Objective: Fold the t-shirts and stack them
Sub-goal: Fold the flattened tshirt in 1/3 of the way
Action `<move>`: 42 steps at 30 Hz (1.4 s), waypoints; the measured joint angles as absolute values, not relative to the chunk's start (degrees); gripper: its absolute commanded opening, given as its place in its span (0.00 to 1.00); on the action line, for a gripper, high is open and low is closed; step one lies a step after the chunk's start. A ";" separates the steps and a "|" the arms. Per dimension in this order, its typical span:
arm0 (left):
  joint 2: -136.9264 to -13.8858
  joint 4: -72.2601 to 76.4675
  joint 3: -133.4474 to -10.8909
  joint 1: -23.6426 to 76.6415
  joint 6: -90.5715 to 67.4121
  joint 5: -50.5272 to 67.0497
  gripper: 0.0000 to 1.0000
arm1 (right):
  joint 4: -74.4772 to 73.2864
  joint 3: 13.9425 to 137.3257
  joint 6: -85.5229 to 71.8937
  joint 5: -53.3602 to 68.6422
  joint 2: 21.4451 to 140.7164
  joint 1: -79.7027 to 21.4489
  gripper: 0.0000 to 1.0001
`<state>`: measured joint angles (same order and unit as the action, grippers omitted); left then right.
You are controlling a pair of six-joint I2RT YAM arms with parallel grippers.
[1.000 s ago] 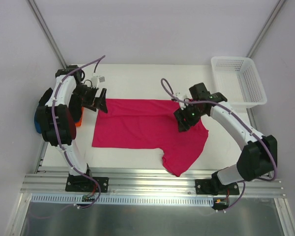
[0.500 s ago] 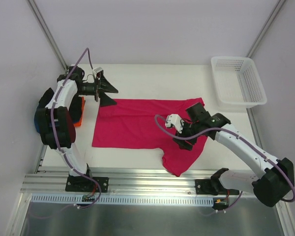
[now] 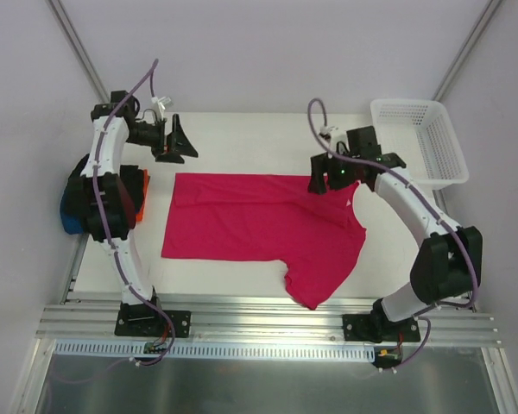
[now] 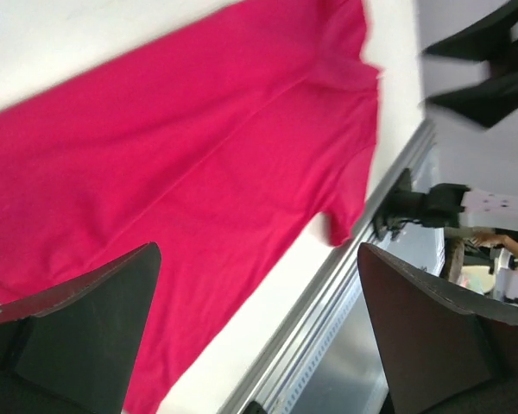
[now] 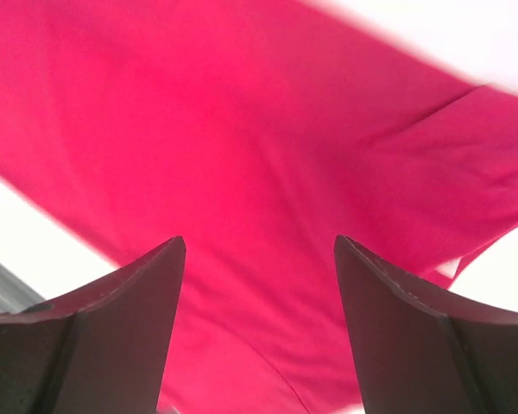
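We see the shirt flat on the table, long axis left-right. Both gape empty: left pincer just past its far-left corner, right pincer over the far-right corner.

Soft matt cloth crimson-pink t-shirt, glossy white plastic mesh basket, matt white table

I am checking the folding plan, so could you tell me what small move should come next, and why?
Probably lower the right gripper onto the far right edge of the crimson shirt and pinch it. The shirt lies spread flat, both grippers are open and empty, the right one over that edge, the left gripper just off the far left corner.
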<state>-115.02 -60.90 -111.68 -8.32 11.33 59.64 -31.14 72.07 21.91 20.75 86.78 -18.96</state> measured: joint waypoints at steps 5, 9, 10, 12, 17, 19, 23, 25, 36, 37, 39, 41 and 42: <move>-127.52 -63.35 -111.68 -8.19 14.83 52.45 0.99 | -26.92 79.44 8.58 22.37 96.29 -12.80 0.74; -133.97 -64.40 -111.70 -7.44 15.92 48.66 0.99 | -26.98 80.73 4.51 24.03 102.76 -11.77 0.74; -134.69 -64.66 -111.77 -7.05 16.03 48.10 0.99 | -27.33 80.73 3.88 24.62 104.01 -11.62 0.74; -135.50 -65.23 -112.51 -5.72 16.14 47.13 0.99 | -27.81 80.73 2.98 25.36 106.08 -11.22 0.74; -136.31 -65.19 -115.31 -1.67 16.14 45.56 0.99 | -28.27 80.73 1.74 26.44 109.47 -10.48 0.74; -136.84 -65.14 -116.05 -0.45 16.14 45.17 0.99 | -28.34 80.75 1.65 26.52 110.65 -10.28 0.75; -138.89 -65.73 -117.69 0.69 15.66 44.66 0.99 | -28.75 81.36 1.58 26.37 114.17 -9.54 0.75; -139.44 -66.24 -118.45 0.64 15.57 44.64 0.99 | -28.91 82.17 1.45 26.26 116.09 -8.91 0.75; -142.43 -66.85 -124.62 0.82 12.84 43.24 0.99 | -29.19 91.77 -1.80 27.49 122.76 -6.79 0.75; -142.52 -66.70 -124.92 0.82 12.56 42.96 0.99 | -29.23 93.25 -2.02 27.55 123.74 -6.68 0.75; -142.63 -66.52 -125.36 1.08 12.08 42.52 0.99 | -29.02 96.42 -2.57 27.70 125.82 -6.48 0.75; -143.04 -66.63 -126.30 1.17 11.46 41.67 0.99 | -28.77 98.85 -2.94 27.73 127.39 -6.37 0.75; -143.31 -66.67 -127.22 1.21 11.22 41.12 0.99 | -28.73 100.22 -3.11 27.77 128.29 -6.33 0.75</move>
<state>-143.31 -66.67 -127.22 1.21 11.22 41.12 -28.73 100.22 -3.11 27.77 128.29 -6.33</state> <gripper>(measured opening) 0.991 0.750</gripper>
